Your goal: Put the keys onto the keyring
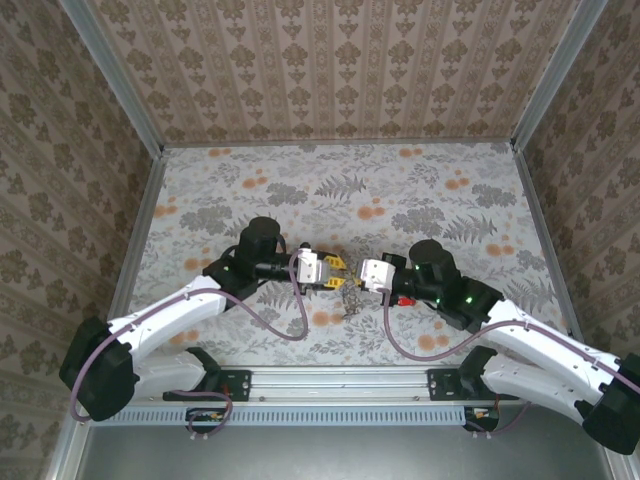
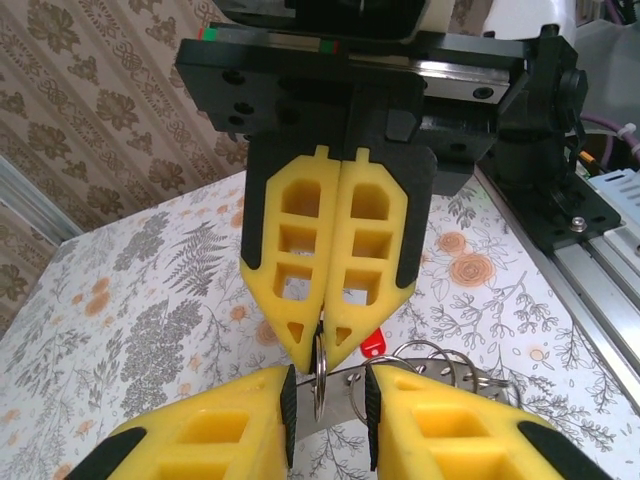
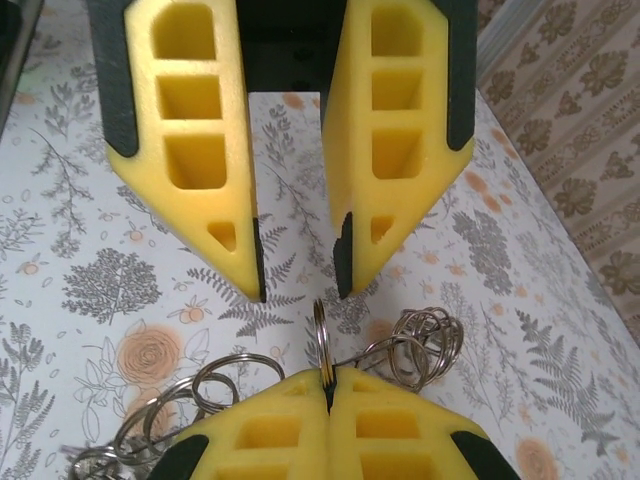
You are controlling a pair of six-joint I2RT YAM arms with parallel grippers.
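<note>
Both arms (image 1: 180, 305): white shells, black joints (image 1: 262, 238); mauve cables (image 1: 387, 320); small green status lights (image 1: 467, 299); yellow hollow-celled fingers (image 2: 290, 250), black-edged.

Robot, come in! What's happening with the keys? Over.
Right gripper shut on the keyring. Left gripper open, fingers either side of that ring. Red key close by. Nothing in the way.

Table (image 1: 200, 200): flat top under a floral cloth printed with grey ferns and orange roses. Aluminium rail (image 1: 340, 378) along the near edge. Keyring (image 1: 349, 298), a tangle of silvery loops, near centre; lower loops hang well above the cloth. Red key head (image 1: 405, 299) just right of it.
</note>
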